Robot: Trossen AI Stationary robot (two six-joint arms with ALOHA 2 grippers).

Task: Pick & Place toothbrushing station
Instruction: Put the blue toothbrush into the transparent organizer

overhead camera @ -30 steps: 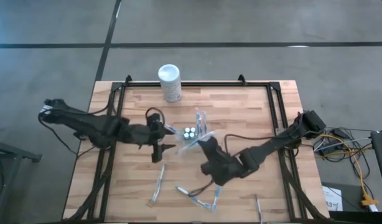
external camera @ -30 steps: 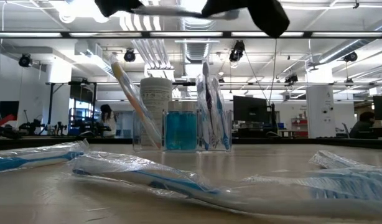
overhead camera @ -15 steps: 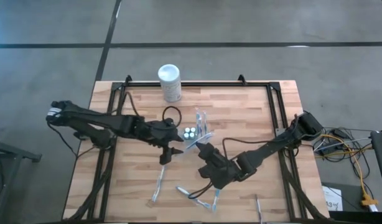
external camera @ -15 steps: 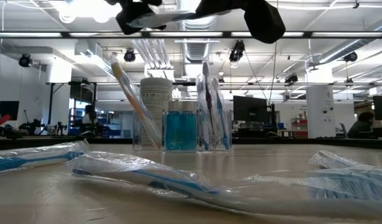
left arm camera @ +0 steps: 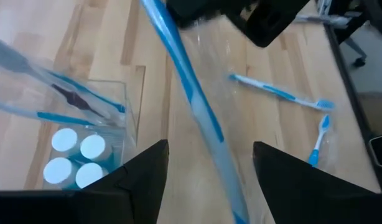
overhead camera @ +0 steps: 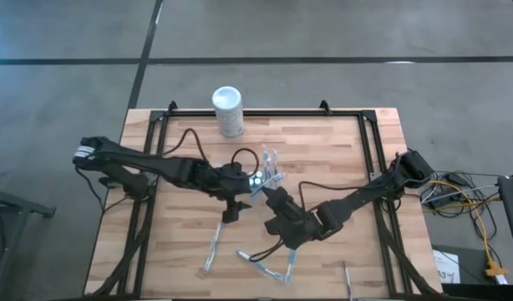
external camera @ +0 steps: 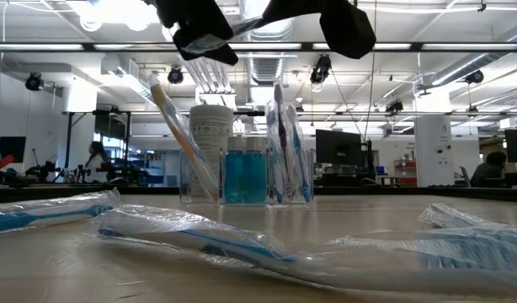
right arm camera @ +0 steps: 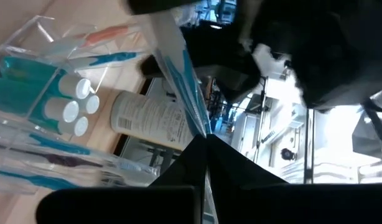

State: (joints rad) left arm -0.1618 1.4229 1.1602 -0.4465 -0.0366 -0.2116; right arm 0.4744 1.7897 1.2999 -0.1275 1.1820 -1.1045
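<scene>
Mid-table, the right gripper [overhead camera: 269,194] is clamped on a wrapped toothbrush [left arm camera: 190,93] beside the clear holder [overhead camera: 261,178]; the left gripper [overhead camera: 238,197], fingers apart, straddles that toothbrush.

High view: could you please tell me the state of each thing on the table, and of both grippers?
toothbrushing station: upright, partly filled
blue bottles: capped, standing in the station
white canister: upright at the table's far edge
wrapped toothbrush: held off the table
loose toothbrushes: wrapped, lying flat
right gripper: shut on the wrapped toothbrush
left gripper: open, toothbrush between its fingers
</scene>
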